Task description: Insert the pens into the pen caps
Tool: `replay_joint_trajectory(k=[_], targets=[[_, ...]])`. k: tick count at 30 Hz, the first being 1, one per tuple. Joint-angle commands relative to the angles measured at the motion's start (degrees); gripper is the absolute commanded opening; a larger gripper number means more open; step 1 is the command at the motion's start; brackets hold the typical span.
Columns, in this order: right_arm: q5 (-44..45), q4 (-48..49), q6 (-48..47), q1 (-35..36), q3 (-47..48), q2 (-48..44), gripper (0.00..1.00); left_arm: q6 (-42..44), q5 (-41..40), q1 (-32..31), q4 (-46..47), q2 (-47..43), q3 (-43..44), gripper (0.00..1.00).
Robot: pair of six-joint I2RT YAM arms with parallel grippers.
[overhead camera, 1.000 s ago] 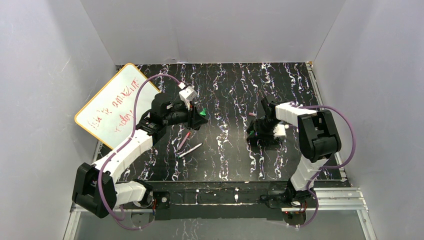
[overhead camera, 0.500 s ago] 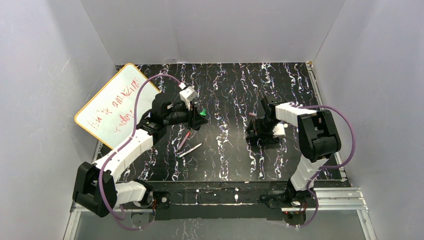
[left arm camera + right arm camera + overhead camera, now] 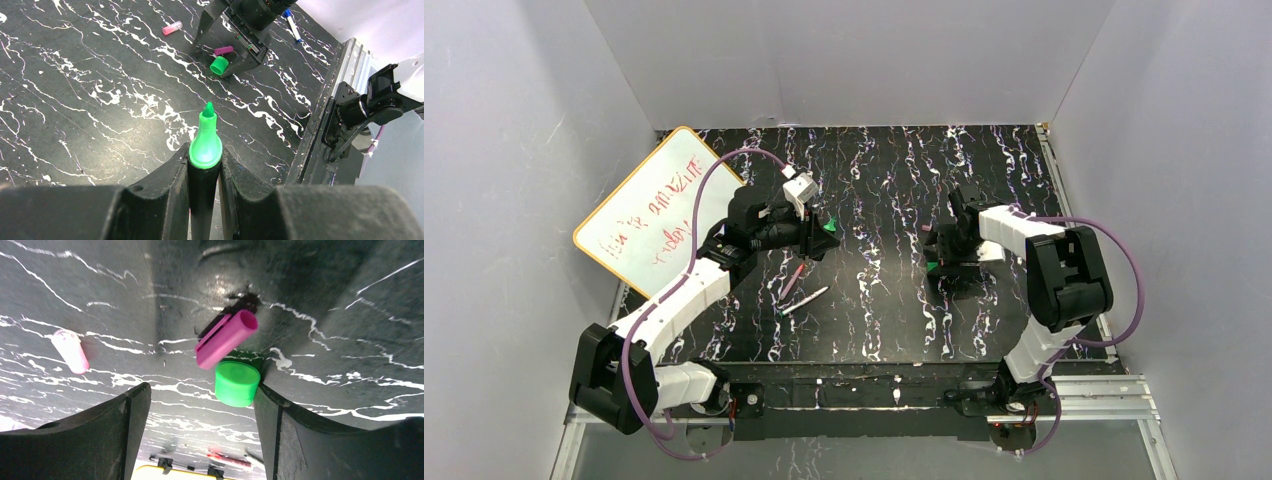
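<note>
right gripper wider than before

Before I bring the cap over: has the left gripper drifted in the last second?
No. From above, the left gripper sits at the same spot relative to the whiteboard, with the green-tipped black marker clamped and pointing the same way.

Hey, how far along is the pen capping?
Done: nothing; no pen wears a cap. In hand: left claw grips the green-tipped marker, right claw stands open around the green cap. Left: all three pairings; magenta pen and grey pen lie untouched, magenta cap and pink cap loose.
</note>
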Motion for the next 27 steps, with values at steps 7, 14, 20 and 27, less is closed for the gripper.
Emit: replay_joint_trajectory(k=[7,14,20,27], targets=[[2.9,-3.3,-0.03,-2.32,-2.07,-1.76,0.77,0.69,0.12,-0.29,-0.26,-0.7,1.97,0.0],[-0.45,-4.31,-0.72,-2.42,-1.46,0.14,0.69,0.7,0.04,-0.27,-0.31,-0.7,1.98,0.0],[-2.1,-4.46,-0.77,-2.82,-1.96,1.14,0.61,0.76,0.04,-0.25,-0.35,-0.61,1.98,0.0],[-3.35,-4.74,-1.09,-3.1,-2.14,1.87,0.51,0.78,0.12,-0.32,-0.35,-0.52,2.05,0.0]])
